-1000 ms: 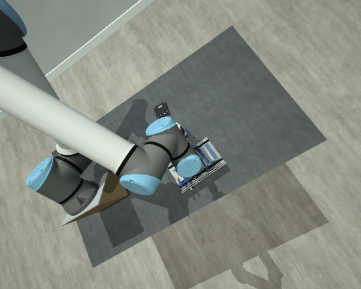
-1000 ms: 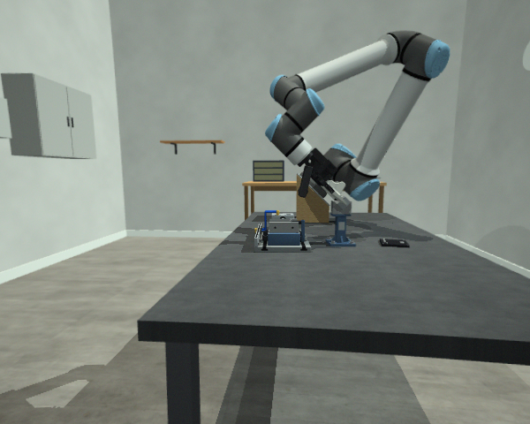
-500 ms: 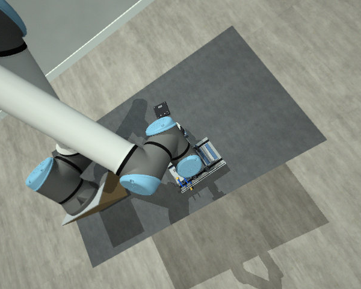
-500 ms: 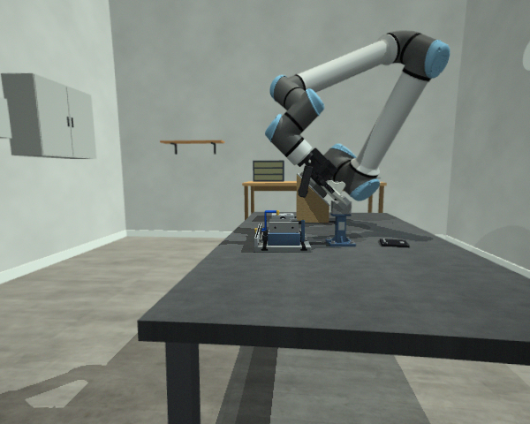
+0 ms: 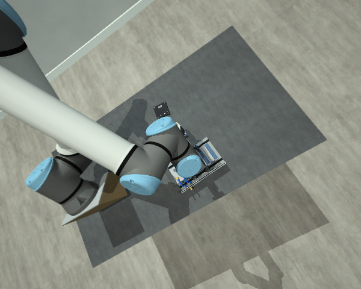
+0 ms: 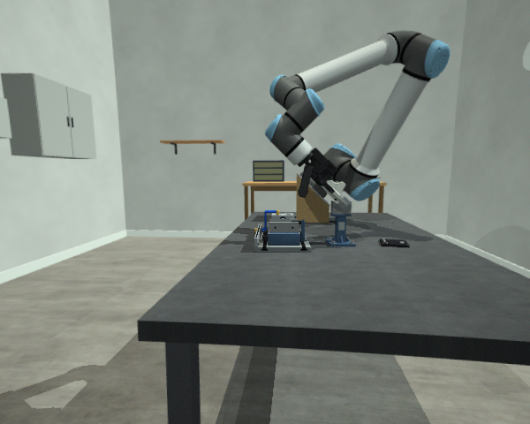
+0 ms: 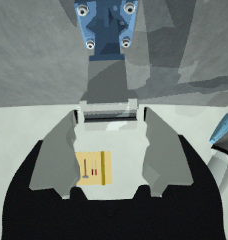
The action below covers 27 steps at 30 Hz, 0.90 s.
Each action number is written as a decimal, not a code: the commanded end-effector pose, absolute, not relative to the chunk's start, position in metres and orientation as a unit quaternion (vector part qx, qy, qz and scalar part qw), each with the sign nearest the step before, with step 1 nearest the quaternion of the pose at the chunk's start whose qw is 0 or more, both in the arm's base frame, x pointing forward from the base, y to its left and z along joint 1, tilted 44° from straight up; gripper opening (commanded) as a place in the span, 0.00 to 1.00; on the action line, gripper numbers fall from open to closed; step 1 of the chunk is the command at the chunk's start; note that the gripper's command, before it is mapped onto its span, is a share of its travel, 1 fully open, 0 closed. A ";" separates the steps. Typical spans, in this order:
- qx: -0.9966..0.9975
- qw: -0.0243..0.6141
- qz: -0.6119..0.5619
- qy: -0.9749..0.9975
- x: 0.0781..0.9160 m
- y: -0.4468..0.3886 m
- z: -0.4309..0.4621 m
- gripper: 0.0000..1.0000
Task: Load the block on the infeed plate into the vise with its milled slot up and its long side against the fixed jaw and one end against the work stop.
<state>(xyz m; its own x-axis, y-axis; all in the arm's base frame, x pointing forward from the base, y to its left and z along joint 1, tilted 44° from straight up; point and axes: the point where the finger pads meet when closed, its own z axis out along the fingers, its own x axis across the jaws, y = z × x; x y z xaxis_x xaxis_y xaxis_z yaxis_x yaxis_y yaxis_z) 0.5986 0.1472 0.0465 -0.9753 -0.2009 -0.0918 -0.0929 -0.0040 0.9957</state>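
My gripper (image 6: 340, 195) (image 7: 110, 109) is partly open and tilted, its fingertips at the top of the V-block (image 6: 340, 208) (image 7: 107, 80) on its blue stand. A light grey piece, seemingly the part (image 7: 109, 106), lies across the V-block's top between the fingertips; narrow gaps seem to show at both ends. Its slot direction cannot be told. The small black plate (image 5: 161, 109) (image 6: 394, 243), seemingly the infeed plate, carries no block. The vise (image 5: 216, 166) (image 6: 283, 238) stands beside the V-block, partly hidden by the arm in the top view; its bars and work stop cannot be made out.
Blue fittings with yellow ends (image 5: 184, 183) (image 6: 266, 221) rise at the vise's side. The arm's base sits on a wooden wedge (image 5: 112, 192) (image 6: 312, 205) behind the vise and V-block. The dark table (image 5: 252, 93) (image 6: 347, 287) bears the fixtures.
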 end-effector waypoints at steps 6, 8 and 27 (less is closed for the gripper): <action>0.104 0.038 -0.701 -0.705 0.599 0.147 0.047 0.00; 0.104 0.038 -0.701 -0.705 0.599 0.147 0.047 0.00; 0.104 0.038 -0.701 -0.705 0.599 0.147 0.047 0.00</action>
